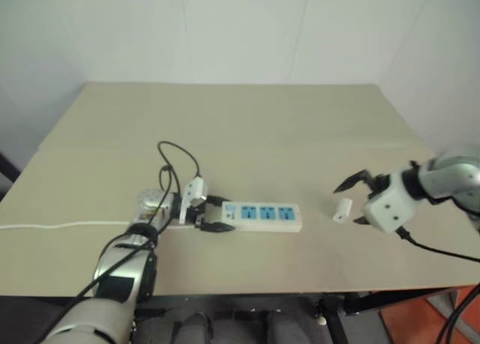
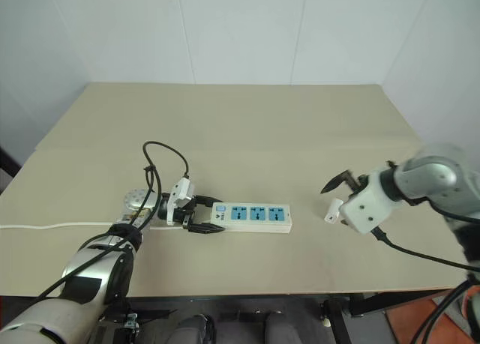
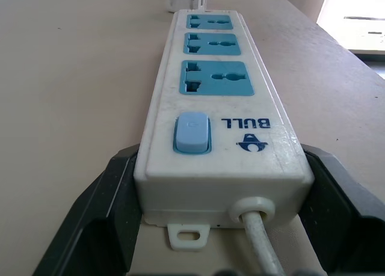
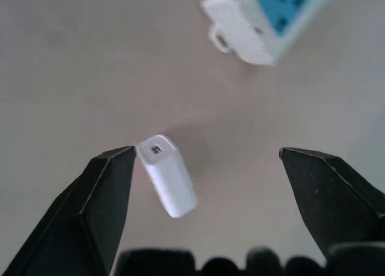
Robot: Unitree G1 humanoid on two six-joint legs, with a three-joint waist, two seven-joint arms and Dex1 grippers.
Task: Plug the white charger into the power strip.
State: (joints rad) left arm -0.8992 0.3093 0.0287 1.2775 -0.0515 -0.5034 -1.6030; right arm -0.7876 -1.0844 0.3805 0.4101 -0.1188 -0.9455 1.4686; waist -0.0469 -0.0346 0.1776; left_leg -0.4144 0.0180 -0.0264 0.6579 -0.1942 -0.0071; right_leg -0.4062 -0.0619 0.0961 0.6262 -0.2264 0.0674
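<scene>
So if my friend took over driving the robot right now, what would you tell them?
Left gripper: shut on the switch end of the power strip, pinning it flat on the table.
Right gripper: open, hanging over the white charger with one finger beside it and the other well apart; nothing held.
The charger lies on the table, off the strip's far end, apart from it.
Done: the strip is steadied. All three blue sockets are free.
Left: close on the charger, lift it, carry it to a socket and push it in.
</scene>
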